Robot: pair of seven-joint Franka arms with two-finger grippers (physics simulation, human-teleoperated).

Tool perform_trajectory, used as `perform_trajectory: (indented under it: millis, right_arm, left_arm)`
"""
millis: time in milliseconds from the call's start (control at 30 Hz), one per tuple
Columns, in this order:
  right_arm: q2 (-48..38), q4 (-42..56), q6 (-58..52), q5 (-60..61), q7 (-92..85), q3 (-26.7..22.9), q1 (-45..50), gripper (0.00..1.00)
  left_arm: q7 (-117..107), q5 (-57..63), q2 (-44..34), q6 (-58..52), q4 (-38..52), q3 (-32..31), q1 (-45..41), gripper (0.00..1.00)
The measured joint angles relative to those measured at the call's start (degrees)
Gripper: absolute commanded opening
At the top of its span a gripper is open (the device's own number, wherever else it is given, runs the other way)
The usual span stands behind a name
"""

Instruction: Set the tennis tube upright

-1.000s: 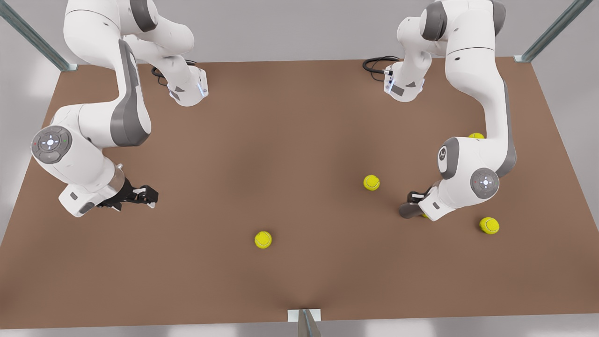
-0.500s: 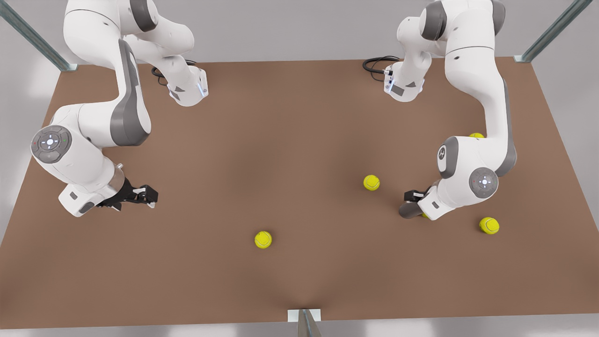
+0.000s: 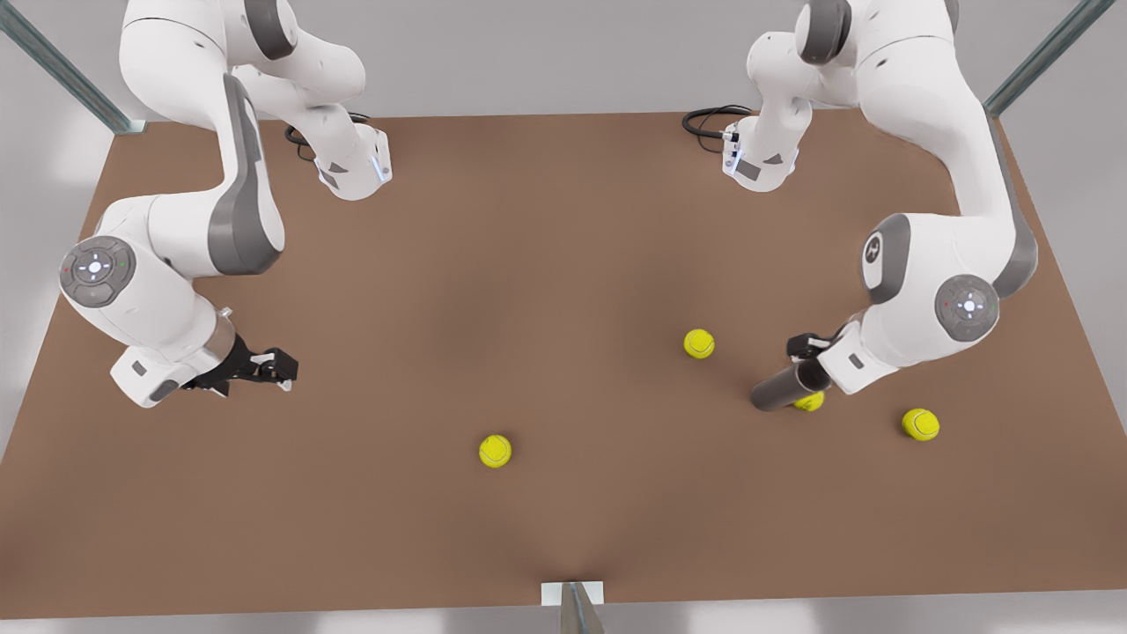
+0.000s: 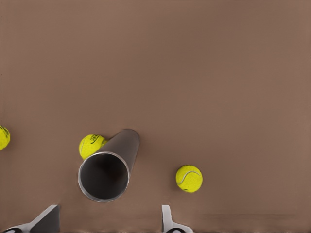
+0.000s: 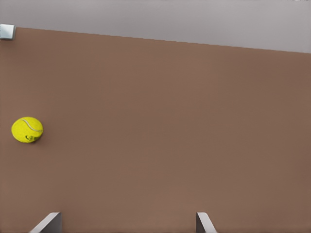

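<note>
The tennis tube (image 3: 779, 389) is a dark grey cylinder at the front view's right. It stands upright on the brown table (image 3: 546, 264) with a tennis ball (image 3: 810, 402) close by its base. In the left wrist view the tennis tube (image 4: 120, 148) points its open silvery rim at the camera. My left gripper (image 3: 806, 350) hovers at the tube's upper end. It is open, and its fingertips (image 4: 167, 221) stand wide apart short of the rim, holding nothing. My right gripper (image 3: 275, 364) waits open at the front view's left over bare table.
Loose tennis balls lie on the table: one (image 3: 699, 343) left of the tube, one (image 3: 920, 424) to its right, one (image 3: 495, 451) near the front middle. That last ball (image 5: 27, 129) also shows in the right wrist view. A metal bracket (image 3: 572, 594) marks the front edge.
The left arm's elbow and wrist have swung up and toward the front view's right. Its gripper drew back along the tube, so more of the tube shows. The right arm has not moved.
</note>
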Motion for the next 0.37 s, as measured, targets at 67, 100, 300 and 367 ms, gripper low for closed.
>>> perform_trajectory:
  millis: [67, 100, 300, 367]
  right_arm:
    - [0.0, 0.0, 0.0, -0.1, 0.0, 0.0, 0.0, 1.00]
    - [0.0, 0.0, 0.0, 0.0, 0.0, 0.0, 0.1, 1.00]
    - [0.0, 0.0, 0.0, 0.0, 0.0, 0.0, 0.1, 1.00]
    - [0.0, 0.0, 0.0, -0.1, 0.0, 0.0, 0.1, 1.00]
  left_arm:
    - [2.8, 1.0, -2.2, -5.2, 3.5, -0.2, 0.9, 1.00]
    - [2.9, 1.4, -4.0, -5.4, 3.5, -0.2, 1.6, 1.00]
    - [2.8, 5.7, -7.4, -5.5, 3.0, -1.9, 1.7, 1.00]
    - [2.8, 6.4, -7.4, -5.5, 2.8, -1.9, 1.8, 1.00]
